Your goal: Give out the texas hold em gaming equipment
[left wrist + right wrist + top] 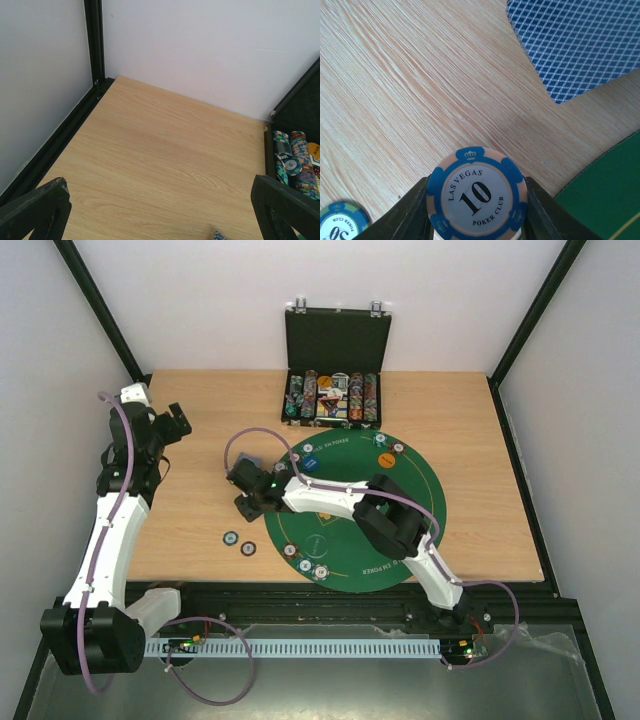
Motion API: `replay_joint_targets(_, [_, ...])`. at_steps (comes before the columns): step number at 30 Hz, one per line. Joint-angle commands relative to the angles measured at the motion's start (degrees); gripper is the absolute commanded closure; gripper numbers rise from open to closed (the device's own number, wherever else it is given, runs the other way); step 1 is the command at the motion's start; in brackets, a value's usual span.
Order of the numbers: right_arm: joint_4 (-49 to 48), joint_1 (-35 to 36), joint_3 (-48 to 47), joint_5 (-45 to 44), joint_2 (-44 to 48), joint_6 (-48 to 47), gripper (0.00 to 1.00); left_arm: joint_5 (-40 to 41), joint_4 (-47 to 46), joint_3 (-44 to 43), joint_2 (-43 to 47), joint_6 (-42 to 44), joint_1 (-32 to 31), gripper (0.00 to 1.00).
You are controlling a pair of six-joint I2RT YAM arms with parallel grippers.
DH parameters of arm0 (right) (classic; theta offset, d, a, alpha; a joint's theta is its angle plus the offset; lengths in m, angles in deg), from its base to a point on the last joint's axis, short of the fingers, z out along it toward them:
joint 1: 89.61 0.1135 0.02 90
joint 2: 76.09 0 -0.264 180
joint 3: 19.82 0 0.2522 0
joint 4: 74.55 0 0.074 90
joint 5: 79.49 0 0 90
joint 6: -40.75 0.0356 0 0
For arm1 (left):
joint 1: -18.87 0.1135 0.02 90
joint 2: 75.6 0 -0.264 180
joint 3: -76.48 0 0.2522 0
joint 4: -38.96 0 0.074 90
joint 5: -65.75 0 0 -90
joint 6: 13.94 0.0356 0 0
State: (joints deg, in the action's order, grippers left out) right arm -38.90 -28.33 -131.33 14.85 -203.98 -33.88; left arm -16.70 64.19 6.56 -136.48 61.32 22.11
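Observation:
My right gripper (476, 220) is shut on a blue-and-peach "10" poker chip (476, 194), held just above the wood left of the green mat (605, 190). In the top view this gripper (245, 505) sits at the mat's left edge. A grey-blue-backed card (575, 45) lies ahead of it, and a "50" chip (340, 222) lies at lower left. Two chips (239, 542) lie on the wood. More chips (305, 562), a blue button (310, 462) and an orange button (381, 457) are on the mat (350, 505). My left gripper (170, 425) is open and empty. No triangular marker shows.
The black hinged case (332, 390) stands open at the back with rows of chips; its edge shows in the left wrist view (295, 160). Black frame posts and white walls close in the table (200, 410). The right arm lies across the mat.

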Motion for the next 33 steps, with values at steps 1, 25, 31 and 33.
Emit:
replay_joint_targets(1, [2.70, 0.56, -2.04, -0.65, -1.71, -1.46, 0.69, 0.17, -0.92, 0.53, 0.24, 0.26, 0.18, 0.01])
replay_joint_targets(25, [5.86, 1.83, -3.60, -3.20, -3.53, -3.80, 0.60, 0.10, -0.91, 0.57, 0.15, 0.28, 0.18, 0.01])
replay_joint_targets(31, [6.21, 2.00, -3.95, -4.12, -3.96, -4.12, 0.54, 0.09, -0.94, 0.54, 0.14, 0.26, 0.19, 0.01])
replay_joint_targets(33, [6.25, 2.01, -4.08, -4.40, -4.03, -4.12, 0.52, 0.05, -0.92, 0.53, 0.09, 0.32, 0.18, 0.01])
